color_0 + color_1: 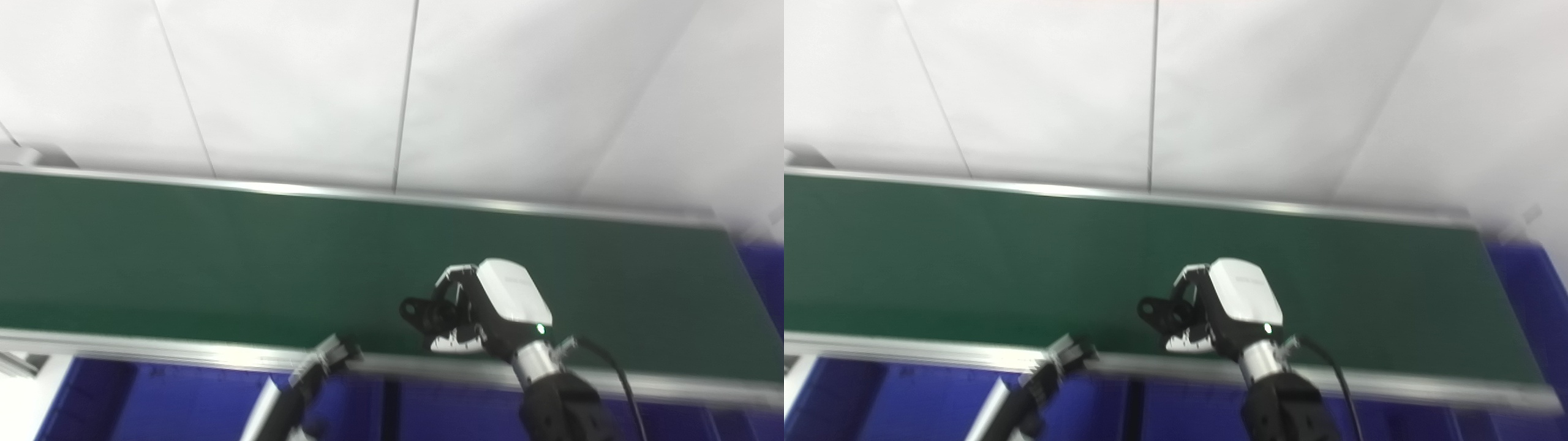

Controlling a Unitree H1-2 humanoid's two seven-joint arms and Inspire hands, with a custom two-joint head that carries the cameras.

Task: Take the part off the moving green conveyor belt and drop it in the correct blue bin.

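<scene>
Part (422, 312): black, small, with a round eyelet at its outer end; long axis roughly level, eyelet end pointing left, away from the palm. Held over the near edge of the green conveyor belt (184, 257), clamped between the fingers (456, 278) of the right hand (490, 306), curled closed around it. Left hand (327, 355): low beside the belt's near rail, blurred; finger spread unreadable. Blue bins (171, 404) below the fingers.

Green conveyor belt (245, 269) runs between silver side rails (184, 352), its visible surface bare; blue bins (171, 404) sit below its near rail.
</scene>
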